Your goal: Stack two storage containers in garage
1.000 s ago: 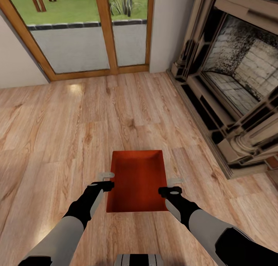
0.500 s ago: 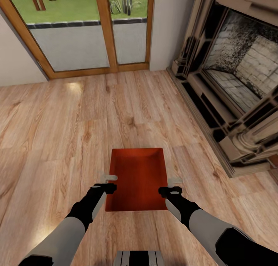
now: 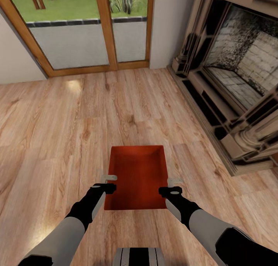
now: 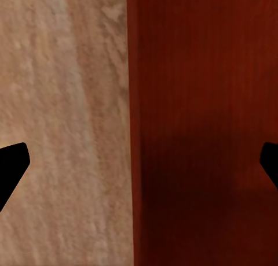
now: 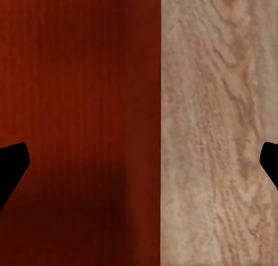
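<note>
One orange-red storage container [image 3: 137, 173] lies open-topped on the light wood-plank floor of the living room, just ahead of me. My left gripper [image 3: 109, 177] hangs open over its left wall, and my right gripper [image 3: 174, 180] hangs open over its right wall. In the left wrist view the left gripper [image 4: 139, 162] has its dark fingertips [image 4: 11, 165] spread wide, with the container [image 4: 202, 127] wall's edge between them. In the right wrist view the right gripper [image 5: 139, 162] straddles the container [image 5: 75, 127] wall the same way. Neither gripper holds anything.
A brick fireplace [image 3: 235, 77] with a stepped stone surround stands close on the right. Wood-framed glass doors [image 3: 88, 30] close off the far side, with lawn behind them. Wood-plank floor [image 3: 50, 119] stretches to the left and ahead.
The whole picture has slid slightly upward, so the camera moved. Both grippers stay open at the container's side walls, and the container lies where it was.
</note>
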{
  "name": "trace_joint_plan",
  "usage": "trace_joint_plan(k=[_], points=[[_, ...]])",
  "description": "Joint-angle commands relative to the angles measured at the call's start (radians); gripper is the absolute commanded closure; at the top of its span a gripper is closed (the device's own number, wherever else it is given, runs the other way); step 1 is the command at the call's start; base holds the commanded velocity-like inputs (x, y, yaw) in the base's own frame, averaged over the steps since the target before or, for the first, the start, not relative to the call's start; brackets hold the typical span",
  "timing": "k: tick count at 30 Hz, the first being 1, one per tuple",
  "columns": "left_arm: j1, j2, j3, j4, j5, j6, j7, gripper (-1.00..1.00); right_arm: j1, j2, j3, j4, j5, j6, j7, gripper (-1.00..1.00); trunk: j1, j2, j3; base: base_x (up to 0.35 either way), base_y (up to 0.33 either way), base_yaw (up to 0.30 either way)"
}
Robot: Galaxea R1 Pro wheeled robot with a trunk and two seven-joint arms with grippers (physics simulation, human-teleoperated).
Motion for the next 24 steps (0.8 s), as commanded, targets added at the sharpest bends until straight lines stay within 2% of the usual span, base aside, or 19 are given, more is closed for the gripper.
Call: trace_joint_plan(k=[1, 20, 24], points=[[0.000, 0.001, -0.005, -0.002, 0.004, 0.005, 0.007, -1.00, -0.001, -0.001, 0.008, -0.002, -0.004, 0.007, -0.007, -1.00, 0.004, -0.008, -0.004, 0.000, 0.000, 0.000], [0.000, 0.002, -0.005, -0.002, 0.007, 0.005, 0.007, -1.00, -0.001, -0.003, 0.008, -0.002, -0.004, 0.006, -0.007, -1.00, 0.004, -0.008, -0.004, 0.000, 0.000, 0.000], [0.000, 0.003, -0.005, -0.002, 0.008, 0.005, 0.006, -1.00, -0.001, -0.002, 0.008, -0.002, -0.004, 0.006, -0.007, -1.00, 0.019, -0.036, -0.016, 0.000, 0.000, 0.000]])
